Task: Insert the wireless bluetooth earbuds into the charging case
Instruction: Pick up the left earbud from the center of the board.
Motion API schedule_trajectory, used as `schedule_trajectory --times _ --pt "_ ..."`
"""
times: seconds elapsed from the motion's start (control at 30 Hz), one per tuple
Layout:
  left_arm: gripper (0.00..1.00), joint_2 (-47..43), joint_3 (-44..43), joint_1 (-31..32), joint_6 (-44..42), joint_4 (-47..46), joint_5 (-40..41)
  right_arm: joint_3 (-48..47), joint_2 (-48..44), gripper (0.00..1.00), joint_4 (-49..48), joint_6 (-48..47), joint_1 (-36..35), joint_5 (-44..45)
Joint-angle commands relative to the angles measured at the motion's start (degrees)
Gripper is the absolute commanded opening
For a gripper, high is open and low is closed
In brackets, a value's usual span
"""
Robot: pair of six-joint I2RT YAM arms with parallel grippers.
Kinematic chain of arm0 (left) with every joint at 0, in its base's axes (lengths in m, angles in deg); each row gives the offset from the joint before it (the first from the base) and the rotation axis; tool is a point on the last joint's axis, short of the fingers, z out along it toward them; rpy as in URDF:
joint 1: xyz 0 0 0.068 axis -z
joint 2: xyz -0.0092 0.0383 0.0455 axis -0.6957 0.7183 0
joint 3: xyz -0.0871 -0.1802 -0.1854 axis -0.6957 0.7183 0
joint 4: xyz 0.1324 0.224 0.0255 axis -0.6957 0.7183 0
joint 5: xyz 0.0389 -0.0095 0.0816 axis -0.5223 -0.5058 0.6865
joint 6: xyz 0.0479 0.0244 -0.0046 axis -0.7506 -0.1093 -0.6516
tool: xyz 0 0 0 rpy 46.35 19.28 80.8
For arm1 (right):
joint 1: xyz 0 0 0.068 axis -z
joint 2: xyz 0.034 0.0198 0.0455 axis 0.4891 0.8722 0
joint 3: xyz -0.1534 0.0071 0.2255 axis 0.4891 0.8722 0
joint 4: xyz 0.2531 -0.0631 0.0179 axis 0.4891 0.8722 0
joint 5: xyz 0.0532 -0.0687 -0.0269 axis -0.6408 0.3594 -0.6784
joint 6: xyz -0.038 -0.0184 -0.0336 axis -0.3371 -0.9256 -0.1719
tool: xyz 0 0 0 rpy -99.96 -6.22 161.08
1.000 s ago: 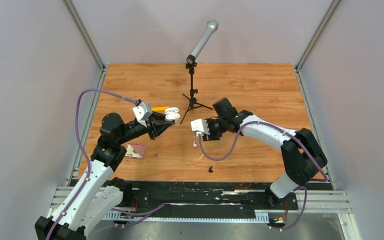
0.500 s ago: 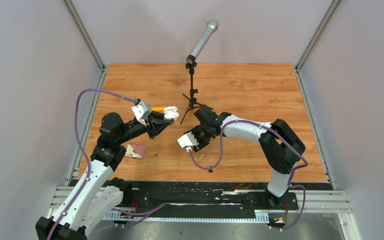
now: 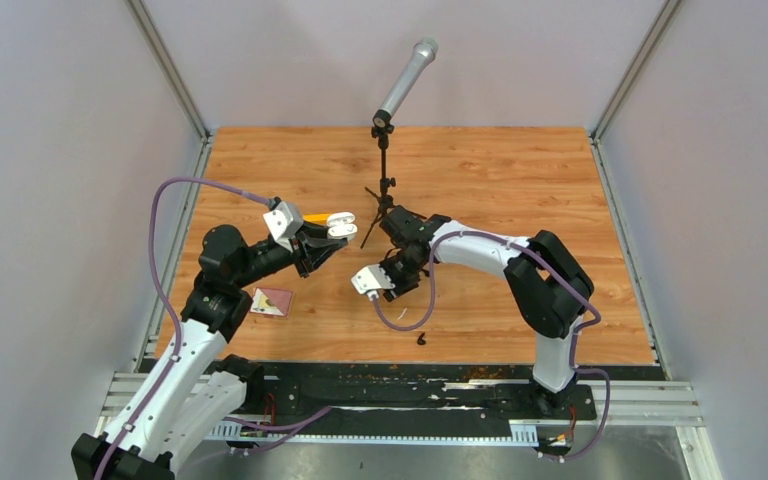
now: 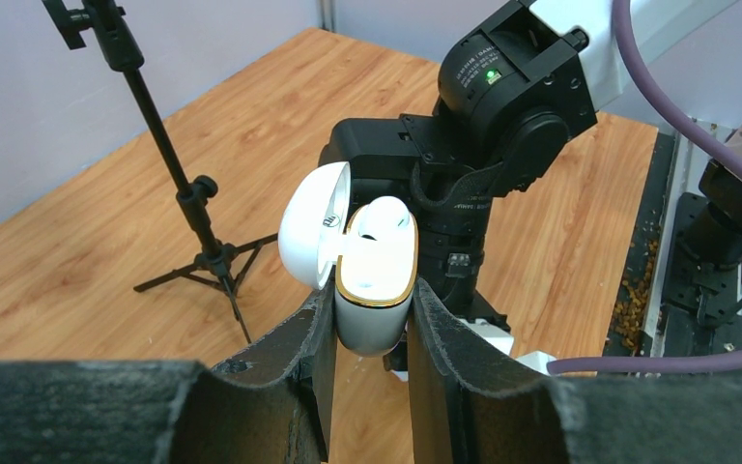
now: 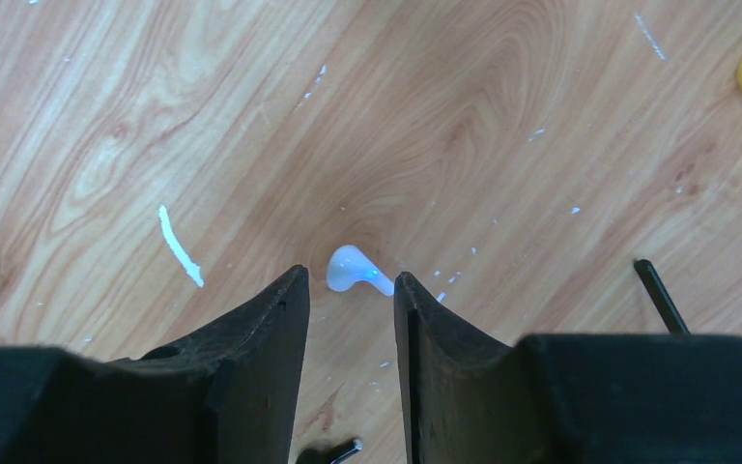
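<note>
Two white earbuds show, plus one black one and a single case. The seated white earbud [image 4: 384, 217] stands in the charging case [image 4: 372, 319] with its rounded end poking out of the mouth. The loose white earbud [image 5: 356, 273] lies flat on the wood-grain table [image 5: 502, 116], just ahead of the right claw [image 5: 348, 280]. It sits in line with the narrow gap between the claw's parted black fingers, its long axis across that gap, bulb toward the left finger and stem toward the right. The black earbud [image 3: 421, 338] lies well apart from that claw. The left claw [image 4: 372, 295] clamps the case, a glossy white pebble with a gold rim, held upright with its domed lid hinged open to the claw's left.
</note>
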Motion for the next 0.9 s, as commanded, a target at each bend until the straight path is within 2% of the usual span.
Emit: schedule_trajectory --times 0.0,0.27,0.63,0.87 --pt "0.00 -0.12 -0.80 -0.28 0.26 -3.16 0.29 -0.29 -0.34 0.38 2.00 -2.49 -0.74 -0.89" --pt "0.00 0.18 -0.77 -0.28 0.36 -3.38 0.31 1.50 -0.26 0.40 -3.43 0.08 -1.26 1.26" --pt "0.00 0.38 -0.83 -0.28 0.56 -3.44 0.56 1.01 1.98 0.33 -2.97 -1.08 -2.45 3.38" --pt "0.00 0.66 -0.82 -0.28 0.63 -3.56 0.56 0.81 2.81 0.33 -3.07 -0.14 -2.51 4.32"
